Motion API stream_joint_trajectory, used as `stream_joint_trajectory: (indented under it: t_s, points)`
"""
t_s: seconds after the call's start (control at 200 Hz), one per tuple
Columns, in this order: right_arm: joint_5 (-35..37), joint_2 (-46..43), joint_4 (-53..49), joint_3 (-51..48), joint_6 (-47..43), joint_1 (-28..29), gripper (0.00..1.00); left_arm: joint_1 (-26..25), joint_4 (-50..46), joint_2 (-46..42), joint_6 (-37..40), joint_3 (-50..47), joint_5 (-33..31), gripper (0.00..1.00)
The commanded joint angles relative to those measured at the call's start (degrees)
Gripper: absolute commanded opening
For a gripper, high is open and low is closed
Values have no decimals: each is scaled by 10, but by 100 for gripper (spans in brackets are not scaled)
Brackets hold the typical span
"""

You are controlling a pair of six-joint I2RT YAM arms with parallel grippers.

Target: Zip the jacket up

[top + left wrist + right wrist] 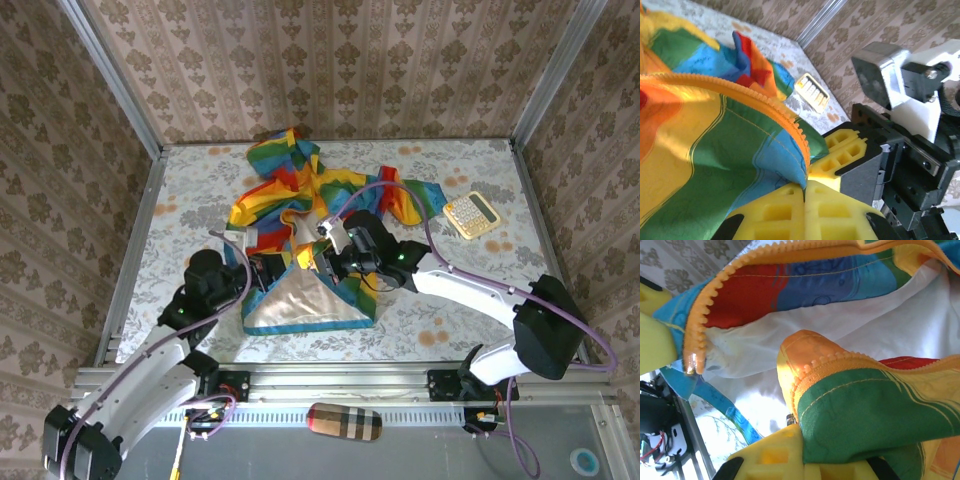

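The jacket [300,200] lies mid-table [190,190], its lower front spread so that we see the pale lining [300,305]. Our left gripper [262,268] is pressed together on the hem corner beside the orange zipper [765,102]; in its wrist view the yellow fingers [840,210] meet with fabric nipped between them. Our right gripper [325,262] pinches the opposite zipper edge, with green cloth running down into it. A calculator [471,214] sits to the right, well apart.
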Motion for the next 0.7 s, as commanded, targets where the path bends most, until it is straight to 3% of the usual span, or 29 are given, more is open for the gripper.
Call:
stream_joint_trajectory:
  t_s: [0.0, 0.295, 0.695]
  points:
    - [-57, -19, 31, 29, 21, -14, 0, 4, 70, -16, 30, -26, -13, 0]
    - [-159, -18, 104, 2, 103, -42, 0, -1, 162, -17, 74, -59, 0, 0]
    - [-157, 12, 153, 6, 104, -42, 0, -21, 176, 10, 104, -53, -12, 0]
